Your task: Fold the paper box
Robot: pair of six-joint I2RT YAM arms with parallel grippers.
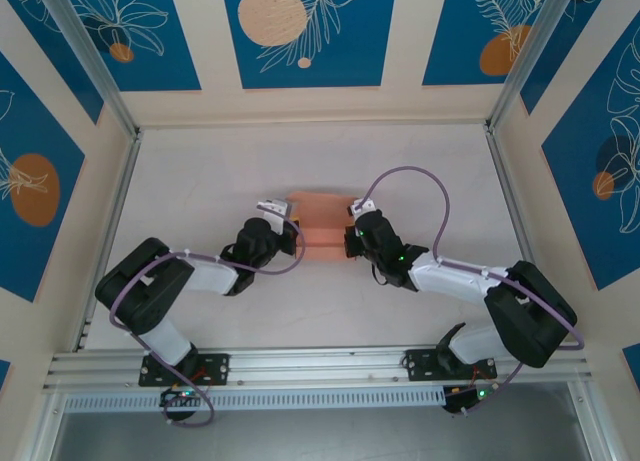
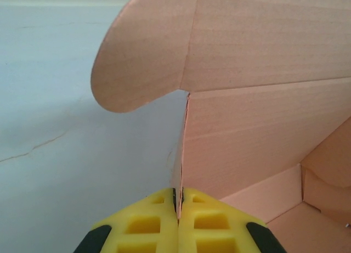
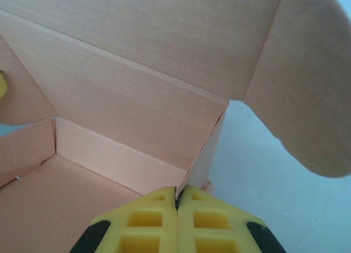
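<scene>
The salmon-pink paper box (image 1: 322, 219) stands partly formed at the middle of the white table, its lid panel raised at the far side. My left gripper (image 1: 291, 228) is shut on the box's left side wall (image 2: 182, 154); its yellow fingers (image 2: 148, 225) pinch the wall's edge, and a rounded lid flap (image 2: 142, 61) hangs above. On the other side my right gripper (image 1: 352, 231) is shut on the right side wall (image 3: 205, 159), with yellow fingertips (image 3: 208, 223) clamping its rim. The open inside floor (image 3: 60, 203) and back wall (image 3: 126, 116) show in the right wrist view.
The white table (image 1: 200, 181) is bounded by aluminium frame posts (image 1: 505, 191) and blue patterned panels (image 1: 300, 31) at the back and sides. A metal rail (image 1: 320, 361) runs along the near edge by the arm bases.
</scene>
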